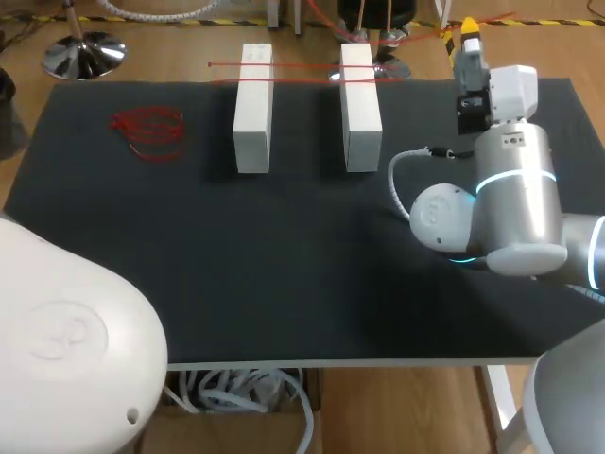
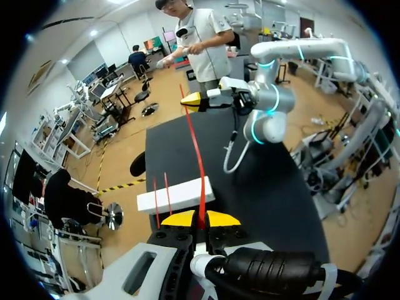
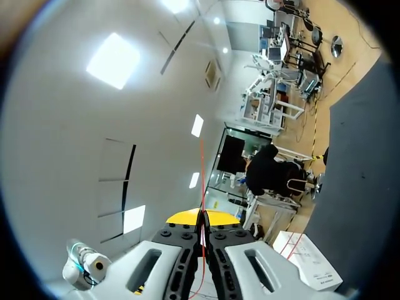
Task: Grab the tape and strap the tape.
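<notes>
Over the black table [image 1: 284,265], your tape [image 2: 195,150] stretches lengthwise from left gripper [image 2: 201,219] to right gripper [image 3: 203,217], both pinching it.

Head view: left arm [image 1: 66,331] casing covers the bench [image 1: 284,284] at its near-left corner. The right arm [image 1: 510,208] hides the bench beneath it. Tape [image 1: 227,64] thin but traceable into right claw [image 1: 470,30]. Right wrist view: white block [image 3: 309,262] partly hidden by the gripper.
</notes>
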`<state>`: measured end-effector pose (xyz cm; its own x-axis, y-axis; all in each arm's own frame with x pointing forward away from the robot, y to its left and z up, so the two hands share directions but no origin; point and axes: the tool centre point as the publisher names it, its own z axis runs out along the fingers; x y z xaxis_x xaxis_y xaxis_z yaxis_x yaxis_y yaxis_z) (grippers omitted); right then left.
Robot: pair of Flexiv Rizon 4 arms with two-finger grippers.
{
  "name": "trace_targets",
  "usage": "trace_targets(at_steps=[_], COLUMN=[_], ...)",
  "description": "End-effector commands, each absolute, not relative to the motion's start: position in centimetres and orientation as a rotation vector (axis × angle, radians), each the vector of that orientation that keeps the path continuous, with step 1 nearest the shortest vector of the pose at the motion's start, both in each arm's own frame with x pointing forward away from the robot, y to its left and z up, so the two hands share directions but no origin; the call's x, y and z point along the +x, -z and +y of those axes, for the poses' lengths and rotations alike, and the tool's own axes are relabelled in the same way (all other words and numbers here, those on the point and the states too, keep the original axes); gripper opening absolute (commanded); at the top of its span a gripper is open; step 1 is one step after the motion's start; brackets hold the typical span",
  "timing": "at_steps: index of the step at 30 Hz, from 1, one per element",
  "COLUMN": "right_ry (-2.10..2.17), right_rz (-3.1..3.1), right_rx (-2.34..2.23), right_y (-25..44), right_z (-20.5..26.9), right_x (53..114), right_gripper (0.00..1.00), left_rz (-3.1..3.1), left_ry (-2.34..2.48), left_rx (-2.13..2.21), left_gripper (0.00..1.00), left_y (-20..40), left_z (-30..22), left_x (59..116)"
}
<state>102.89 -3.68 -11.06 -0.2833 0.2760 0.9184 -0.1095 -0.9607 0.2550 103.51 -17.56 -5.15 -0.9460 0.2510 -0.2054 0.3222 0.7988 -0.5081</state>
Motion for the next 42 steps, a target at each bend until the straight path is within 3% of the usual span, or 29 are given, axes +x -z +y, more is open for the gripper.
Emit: trace_targets(at_steps=[1, 20, 42], right_ry=[-2.324, -2.324, -2.324], right_rz=[0.205, 0.205, 0.205], right_rx=[1.717, 1.717, 1.717], right_y=[10.9, 10.9, 10.9], right_z=[-3.6, -3.6, -3.6], right_x=[102.9, 102.9, 102.9], right_gripper=[0.0, 0.0, 0.0], left_rz=[2.896, 2.966, 2.938], left_ry=[0.681, 0.248, 0.277], left_rx=[0.476, 0.593, 0.584], left_gripper=[0.0, 0.0, 0.0], left_y=[4.5, 3.7, 3.3], left_z=[-18.3, -19.5, -19.5], left_x=[103.5, 103.3, 103.8])
